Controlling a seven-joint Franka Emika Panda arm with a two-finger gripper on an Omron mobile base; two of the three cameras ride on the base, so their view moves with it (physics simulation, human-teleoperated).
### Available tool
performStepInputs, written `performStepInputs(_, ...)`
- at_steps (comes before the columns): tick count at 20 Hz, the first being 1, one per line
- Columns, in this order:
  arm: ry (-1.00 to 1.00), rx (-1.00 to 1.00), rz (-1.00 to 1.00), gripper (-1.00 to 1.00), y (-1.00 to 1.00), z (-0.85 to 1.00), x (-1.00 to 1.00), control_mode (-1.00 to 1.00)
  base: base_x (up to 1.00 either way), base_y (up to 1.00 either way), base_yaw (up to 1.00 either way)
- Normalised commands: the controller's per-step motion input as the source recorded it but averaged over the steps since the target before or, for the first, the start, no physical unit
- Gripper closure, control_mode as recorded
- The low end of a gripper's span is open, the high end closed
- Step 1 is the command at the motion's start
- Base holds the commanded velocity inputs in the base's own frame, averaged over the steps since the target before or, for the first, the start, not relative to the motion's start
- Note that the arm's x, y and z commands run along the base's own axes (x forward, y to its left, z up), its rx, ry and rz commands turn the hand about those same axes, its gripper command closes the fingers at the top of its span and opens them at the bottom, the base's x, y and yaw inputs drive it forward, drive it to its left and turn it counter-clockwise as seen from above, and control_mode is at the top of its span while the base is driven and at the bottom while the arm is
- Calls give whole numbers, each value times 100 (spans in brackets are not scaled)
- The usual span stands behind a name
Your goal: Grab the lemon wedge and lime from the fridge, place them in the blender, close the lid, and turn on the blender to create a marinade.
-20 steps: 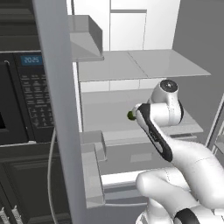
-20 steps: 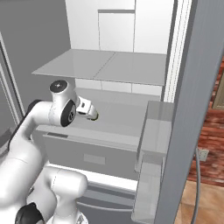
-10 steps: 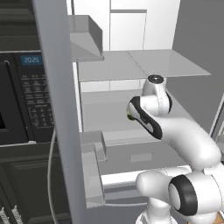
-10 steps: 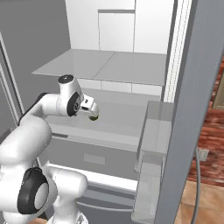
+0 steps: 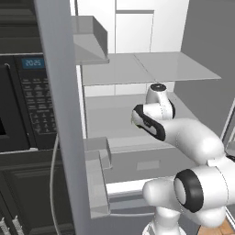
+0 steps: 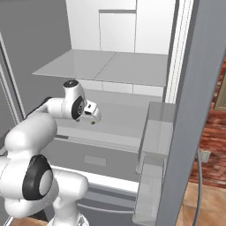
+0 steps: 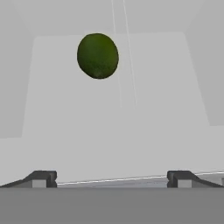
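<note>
I am holding my claw (image 7: pixel 111 177) wide open and empty inside the fridge (image 6: pixel 110 66), the lime (image 7: pixel 97 56) lying on its shelf ahead of my fingertips (image 7: pixel 41 178), the microwave's (image 5: pixel 27 105) clock digits reading 2025.

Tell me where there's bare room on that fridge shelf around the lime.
The shelf is bare between the lime and the open gripper, and to the lime's right toward the side wall. Nothing there looks crowded.

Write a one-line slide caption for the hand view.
Open two-finger gripper faces a small round dark green lime on the pale fridge shelf.
</note>
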Motion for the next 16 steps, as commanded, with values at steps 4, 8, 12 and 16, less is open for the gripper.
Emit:
performStepInputs(4, 0, 0, 0, -100, 6, -14, 25, -100, 0, 0, 0)
performStepInputs(8, -1, 0, 0, -100, 6, -11, 36, -100, 0, 0, 0)
performStepInputs(12, -2, 0, 0, -100, 6, -12, 36, -100, 0, 0, 0)
performStepInputs(16, -1, 0, 0, -100, 2, -4, 26, -100, 0, 0, 0)
